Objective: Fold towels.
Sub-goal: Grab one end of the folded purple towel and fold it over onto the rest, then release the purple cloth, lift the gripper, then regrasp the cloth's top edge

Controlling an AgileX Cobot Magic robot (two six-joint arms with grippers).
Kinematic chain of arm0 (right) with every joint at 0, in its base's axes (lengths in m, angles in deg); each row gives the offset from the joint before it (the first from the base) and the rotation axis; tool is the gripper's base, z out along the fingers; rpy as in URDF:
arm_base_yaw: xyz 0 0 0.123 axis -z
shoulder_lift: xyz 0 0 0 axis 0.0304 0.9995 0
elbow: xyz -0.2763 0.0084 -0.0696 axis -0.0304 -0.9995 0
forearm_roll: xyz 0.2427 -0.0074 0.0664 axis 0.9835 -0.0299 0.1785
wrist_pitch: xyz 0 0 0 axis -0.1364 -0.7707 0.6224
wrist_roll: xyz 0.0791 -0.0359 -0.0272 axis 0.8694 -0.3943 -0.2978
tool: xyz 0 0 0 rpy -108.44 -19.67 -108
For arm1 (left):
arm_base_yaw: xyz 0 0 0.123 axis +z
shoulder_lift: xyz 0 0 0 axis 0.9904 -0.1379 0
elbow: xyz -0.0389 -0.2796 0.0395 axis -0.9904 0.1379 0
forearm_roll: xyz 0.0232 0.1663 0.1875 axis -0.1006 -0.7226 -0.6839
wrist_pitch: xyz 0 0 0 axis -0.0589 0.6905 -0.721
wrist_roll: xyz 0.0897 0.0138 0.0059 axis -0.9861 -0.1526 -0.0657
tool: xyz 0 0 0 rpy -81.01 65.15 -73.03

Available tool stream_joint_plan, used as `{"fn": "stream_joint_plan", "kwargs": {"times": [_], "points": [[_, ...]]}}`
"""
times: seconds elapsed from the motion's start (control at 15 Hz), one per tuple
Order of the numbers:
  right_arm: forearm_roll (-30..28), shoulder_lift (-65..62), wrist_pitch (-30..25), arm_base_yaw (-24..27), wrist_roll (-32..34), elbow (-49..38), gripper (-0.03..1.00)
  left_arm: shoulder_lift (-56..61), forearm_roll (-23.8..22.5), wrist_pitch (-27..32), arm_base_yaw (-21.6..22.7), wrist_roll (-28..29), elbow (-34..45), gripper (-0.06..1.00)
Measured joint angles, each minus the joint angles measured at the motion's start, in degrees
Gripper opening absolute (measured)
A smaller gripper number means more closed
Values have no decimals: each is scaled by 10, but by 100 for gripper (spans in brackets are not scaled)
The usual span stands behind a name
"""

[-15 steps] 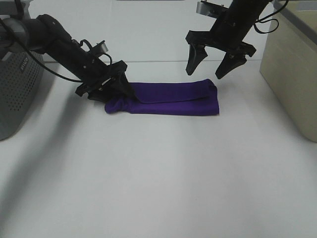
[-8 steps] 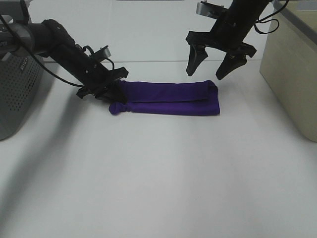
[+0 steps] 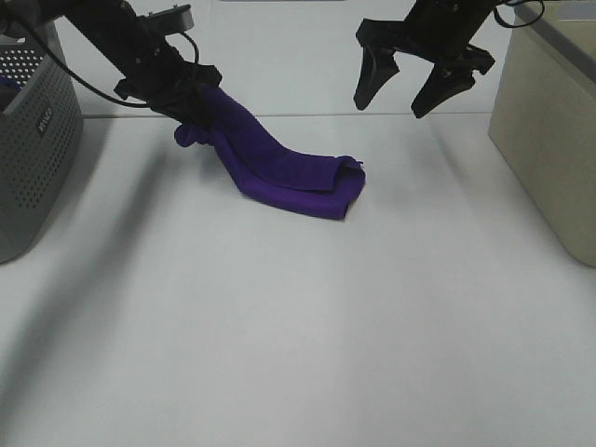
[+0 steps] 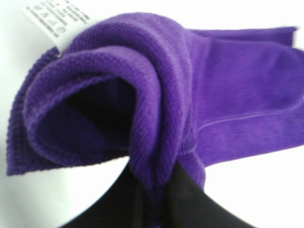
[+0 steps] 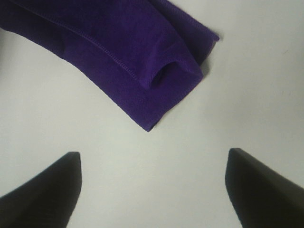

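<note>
A folded purple towel (image 3: 279,172) hangs from my left gripper (image 3: 191,104), which is shut on its left end and holds it raised; the towel's right end still rests on the white table (image 3: 307,307). In the left wrist view the bunched towel (image 4: 156,80) with a white care label (image 4: 57,21) fills the frame. My right gripper (image 3: 399,91) is open and empty, hovering above and right of the towel. In the right wrist view its open fingertips (image 5: 47,185) frame the towel's end (image 5: 142,61).
A grey perforated basket (image 3: 28,130) stands at the left edge of the table. A beige box (image 3: 549,130) stands at the right edge.
My left gripper has lifted the towel's left end up and to the left, dragging the towel leftward. My right gripper has risen a little, still open.
</note>
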Motion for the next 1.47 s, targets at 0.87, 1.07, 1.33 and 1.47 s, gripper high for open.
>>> {"fn": "stream_joint_plan", "kwargs": {"times": [0.87, 1.07, 1.33, 1.47], "points": [[17, -109, -1, 0, 0, 0, 81, 3, 93, -48, -156, -58, -1, 80], [22, -138, -2, 0, 0, 0, 81, 3, 96, -47, -158, -59, -1, 81], [27, -158, -2, 0, 0, 0, 81, 20, 74, -49, -147, -59, -2, 81], [27, -158, -2, 0, 0, 0, 81, 6, 76, -49, -150, -59, -3, 81]]}}
